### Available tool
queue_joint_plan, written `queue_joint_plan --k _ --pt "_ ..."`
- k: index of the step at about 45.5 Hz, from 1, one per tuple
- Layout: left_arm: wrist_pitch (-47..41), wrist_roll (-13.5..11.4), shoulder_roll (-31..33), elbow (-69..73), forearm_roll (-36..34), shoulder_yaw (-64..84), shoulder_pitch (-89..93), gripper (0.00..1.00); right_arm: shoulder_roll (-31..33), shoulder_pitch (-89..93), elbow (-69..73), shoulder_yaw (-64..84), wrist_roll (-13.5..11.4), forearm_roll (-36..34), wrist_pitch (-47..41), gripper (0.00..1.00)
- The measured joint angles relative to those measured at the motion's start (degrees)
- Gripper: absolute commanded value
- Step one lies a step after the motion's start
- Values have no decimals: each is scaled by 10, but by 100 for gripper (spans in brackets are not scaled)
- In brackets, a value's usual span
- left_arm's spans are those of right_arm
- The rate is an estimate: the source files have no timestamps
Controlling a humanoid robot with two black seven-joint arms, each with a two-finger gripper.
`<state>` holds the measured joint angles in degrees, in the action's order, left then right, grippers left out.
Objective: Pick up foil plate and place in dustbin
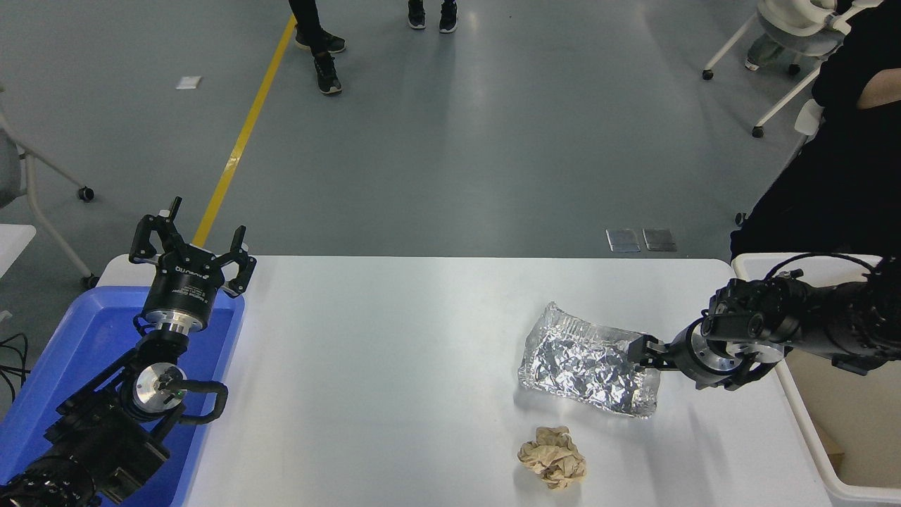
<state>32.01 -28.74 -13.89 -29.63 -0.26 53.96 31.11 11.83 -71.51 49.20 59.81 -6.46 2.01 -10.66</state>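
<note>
The foil plate (588, 366), shiny and crinkled, lies on the white table (394, 366) right of centre. My right gripper (644, 352) reaches in low from the right and points almost straight down. Its tip is at the plate's right rim and touches the foil. From this angle its state does not show. The cream dustbin (809, 429) stands at the table's right end, and my right arm stretches over its far part. My left gripper (193, 243) stays parked, open and empty, above the blue tray at the lower left.
A crumpled tan paper ball (552, 456) lies just in front of the foil plate. A blue tray (84, 338) sits at the table's left end. A person in black (845, 155) is at the far right behind the dustbin. Feet and chairs are on the floor beyond.
</note>
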Motion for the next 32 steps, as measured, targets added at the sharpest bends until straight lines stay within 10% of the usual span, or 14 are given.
queue_joint_plan --k 9,20,32 --pt "0 1 0 0 0 0 0 98 -13 24 -12 2 0 6 36 73" --pt "0 1 0 0 0 0 0 98 -22 35 -18 6 0 44 60 1" --pt "0 1 0 0 0 0 0 98 -25 36 -20 9 0 90 64 0"
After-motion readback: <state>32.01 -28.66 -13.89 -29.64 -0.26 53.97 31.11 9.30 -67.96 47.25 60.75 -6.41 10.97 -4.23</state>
